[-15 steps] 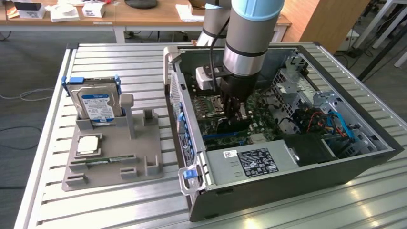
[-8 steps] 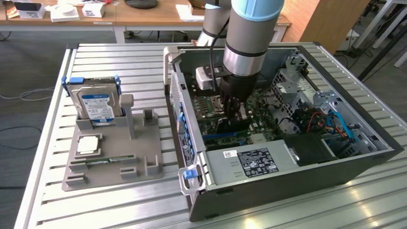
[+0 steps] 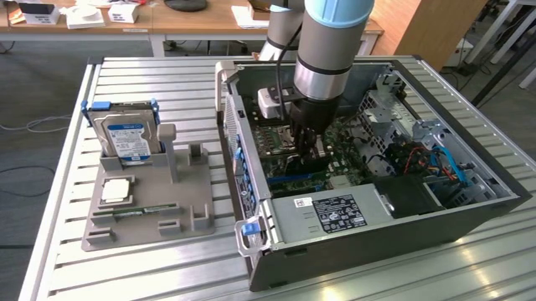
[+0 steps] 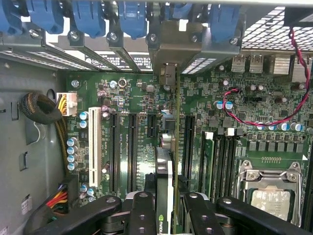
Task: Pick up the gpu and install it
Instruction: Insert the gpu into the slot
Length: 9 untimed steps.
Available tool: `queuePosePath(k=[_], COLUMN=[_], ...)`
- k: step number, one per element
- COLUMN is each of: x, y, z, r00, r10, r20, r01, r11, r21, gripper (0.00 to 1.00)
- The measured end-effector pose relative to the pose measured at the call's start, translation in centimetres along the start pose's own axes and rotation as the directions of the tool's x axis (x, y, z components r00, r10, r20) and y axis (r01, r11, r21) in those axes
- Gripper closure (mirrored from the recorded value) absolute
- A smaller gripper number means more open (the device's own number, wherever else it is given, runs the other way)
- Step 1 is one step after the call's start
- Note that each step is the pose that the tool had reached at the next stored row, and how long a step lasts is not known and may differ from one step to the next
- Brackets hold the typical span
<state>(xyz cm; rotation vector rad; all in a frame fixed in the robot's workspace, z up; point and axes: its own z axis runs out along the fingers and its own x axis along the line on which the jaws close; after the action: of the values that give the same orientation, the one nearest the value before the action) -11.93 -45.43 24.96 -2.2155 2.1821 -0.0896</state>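
Gpu (image 4: 165,169) stands on edge inside the open computer case (image 3: 377,232), pinched between the gripper's (image 4: 167,200) fingers (image 4: 142,211) over the motherboard's (image 4: 132,112) expansion slots, so installation looks in hand, and seating it calls for a square, straight press.

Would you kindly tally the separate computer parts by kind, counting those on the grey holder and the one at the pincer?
hard drive, standing on the grey holder: 1
processor chip, on the holder: 1
memory stick, on the holder: 1
gpu, gripped by the pincer inside the computer case: 1
Total: 4
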Motion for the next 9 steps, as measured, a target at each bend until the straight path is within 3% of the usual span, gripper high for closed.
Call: queuePosePath(k=[9], x=[-0.01], y=[0.01], z=[0.08], r00=[1.0], r10=[-0.004], r20=[0.0003], r01=[0.004], r11=[1.0], r21=[0.0001], gripper=[0.73])
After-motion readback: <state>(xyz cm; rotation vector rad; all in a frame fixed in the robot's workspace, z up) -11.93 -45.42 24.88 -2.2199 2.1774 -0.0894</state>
